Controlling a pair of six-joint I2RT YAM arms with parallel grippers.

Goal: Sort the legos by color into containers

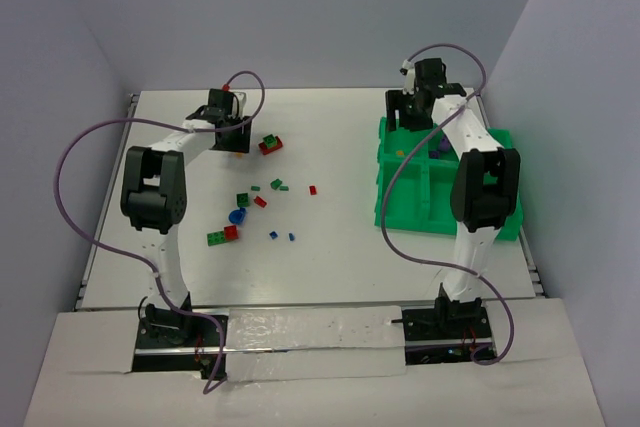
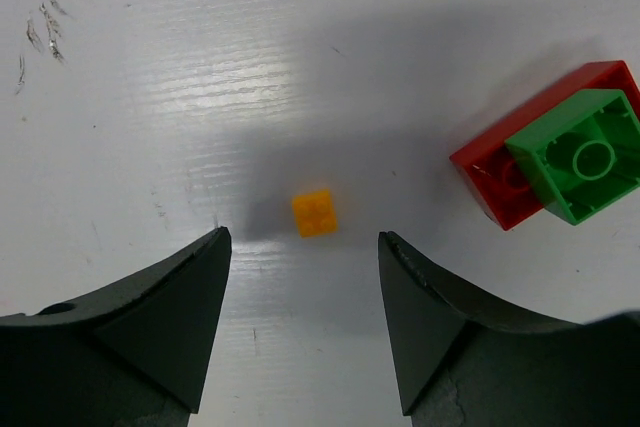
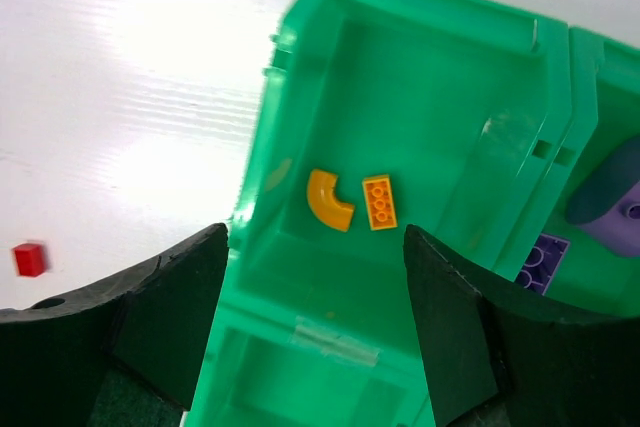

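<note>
Start on your left. The left claw [image 2: 303, 247] hangs low over the white bench [image 2: 150, 67], jaws partly apart and holding nothing. The small orange square plastic brick [image 2: 315, 213] lies flat on the bench just ahead of the gap between the fingertips, a touch right of centre.

To pick it up well, move forward until the brick sits squarely between the pads. Then come down until the tips nearly meet the bench before you close. The brick is tiny, so a high or off-centre pinch would probably flick it away.

The red block with a green block stacked on it [image 2: 560, 152] sits to the right, well clear of the right finger, so you likely need not worry about bumping it.

On your right, the right claw [image 3: 317, 234] hovers over a compartment of the bright green plastic tray [image 3: 440, 77], jaws wide apart and empty. An orange curved piece [image 3: 328, 199] and an orange rectangular brick [image 3: 379, 202] lie side by side on that compartment's floor. That looks like the place for your orange brick. Purple pieces [image 3: 545, 262] lie in the neighbouring compartment.
</note>
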